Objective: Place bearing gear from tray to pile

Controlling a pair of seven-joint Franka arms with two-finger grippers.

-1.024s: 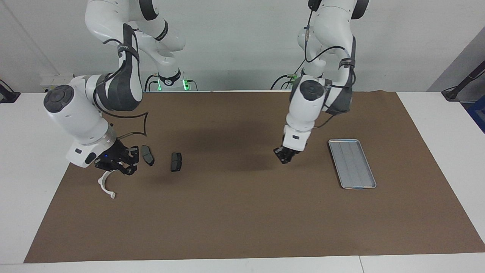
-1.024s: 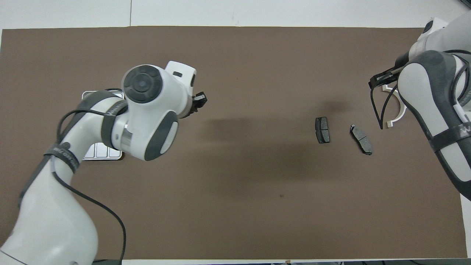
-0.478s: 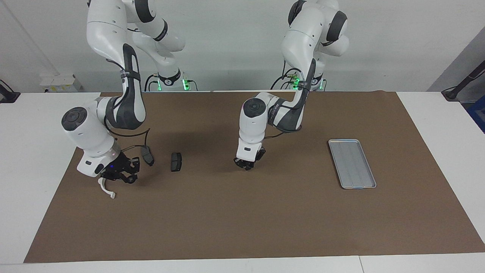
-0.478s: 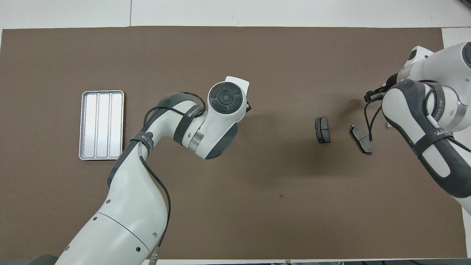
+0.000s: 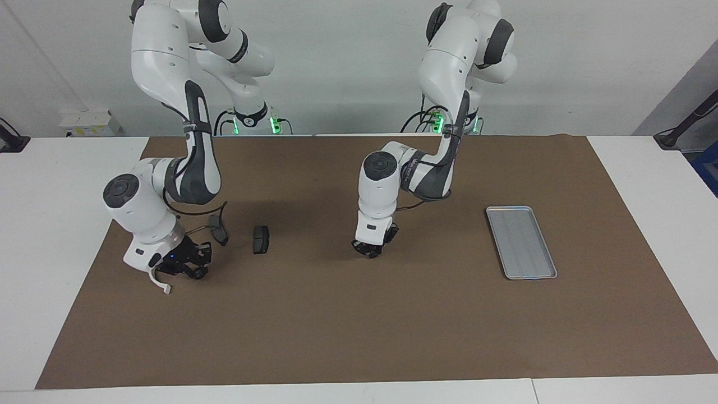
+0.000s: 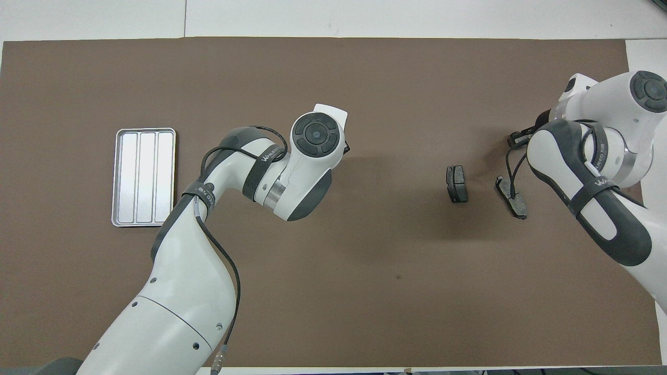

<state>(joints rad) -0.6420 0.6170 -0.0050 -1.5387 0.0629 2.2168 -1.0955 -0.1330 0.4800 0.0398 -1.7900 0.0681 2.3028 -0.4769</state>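
The biggest risk I am weighing is my two arms crowding each other: my left arm (image 5: 418, 174) is reaching from its base across the brown mat (image 5: 359, 336) toward the pile, while my right arm (image 5: 168, 185) is bending low over that same group of parts, so a straight carry onward could bring the two wrists together. Next, I am worrying about the pile itself. The right gripper (image 5: 185, 266) is hanging just over the white half-ring bracket (image 5: 159, 283), and a nudge there could shove the bracket, or the two dark pads (image 5: 261, 239) (image 5: 219, 229) lying beside it, out of the group. Smallest but nastiest is the bearing gear: I am not seeing it anywhere on the tray (image 5: 507, 208), which is lying bare toward the left arm's end of the table, well apart from both grippers. If I am carrying it, it is hiding between my left fingertips, and a part that small could slip out and roll off across the mat short of the pile. As for pose, my left arm is folding at the elbow with the wrist pointing steeply down, and the left gripper (image 5: 371, 251) is hovering low over the middle of the mat, its tips a little apart. The right gripper is not gripping the bracket.
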